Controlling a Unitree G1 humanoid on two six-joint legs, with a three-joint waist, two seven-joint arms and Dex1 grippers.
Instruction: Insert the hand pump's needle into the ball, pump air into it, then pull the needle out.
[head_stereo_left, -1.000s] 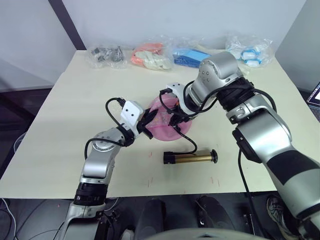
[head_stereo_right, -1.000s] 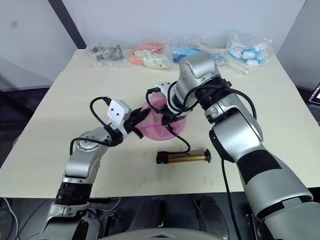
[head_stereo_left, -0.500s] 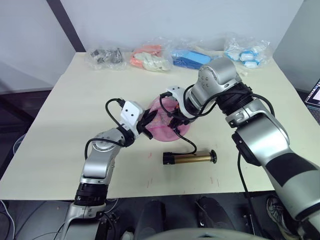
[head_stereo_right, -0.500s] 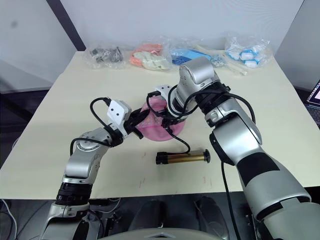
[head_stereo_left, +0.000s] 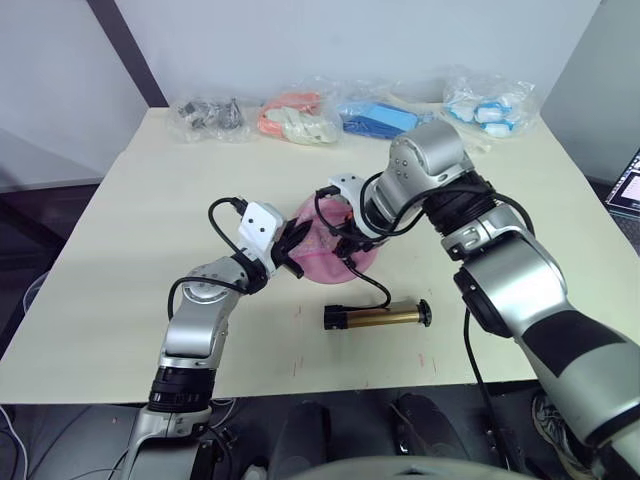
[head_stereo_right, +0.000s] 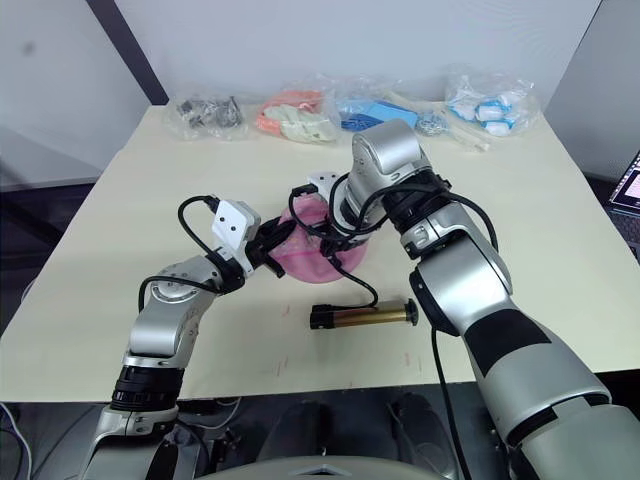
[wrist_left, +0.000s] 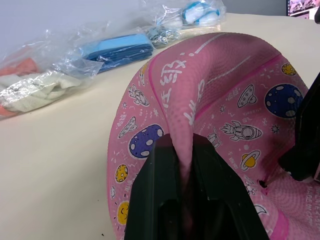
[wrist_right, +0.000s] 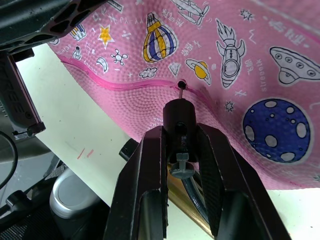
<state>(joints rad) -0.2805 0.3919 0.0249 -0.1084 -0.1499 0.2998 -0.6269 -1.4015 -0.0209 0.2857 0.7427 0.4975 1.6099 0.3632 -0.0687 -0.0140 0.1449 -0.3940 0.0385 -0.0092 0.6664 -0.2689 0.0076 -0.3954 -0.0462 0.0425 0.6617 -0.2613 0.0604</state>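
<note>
— So where is the ball sitting?

— Mid-tabletop, sagging and dimpled, pink with small rockets, planets and a balloon printed on it. Only the left hand grips it; the right is close by.

— What is the left hand doing?

— Its two black fingers are pinched on a raised fold of the ball's skin; the rubber stands up in a ridge between them.

— And the right hand?

— It is clamped on the small black fitting that carries the needle. In the right wrist view the thin pin's tip meets a little dark hole on the ball's magenta seam line. How deep it goes in, I cannot tell.

— Where is the pump?

— Lying flat on the tabletop just in front of the ball, toward the robot, gold barrel with black ends, apart from both hands. Its thin black hose curls up from it toward the right hand.

— Anything else on the tabletop?

— A row of clear bags along the far edge, well apart from the ball: dark bits, orange and white things, blue ones.
</note>
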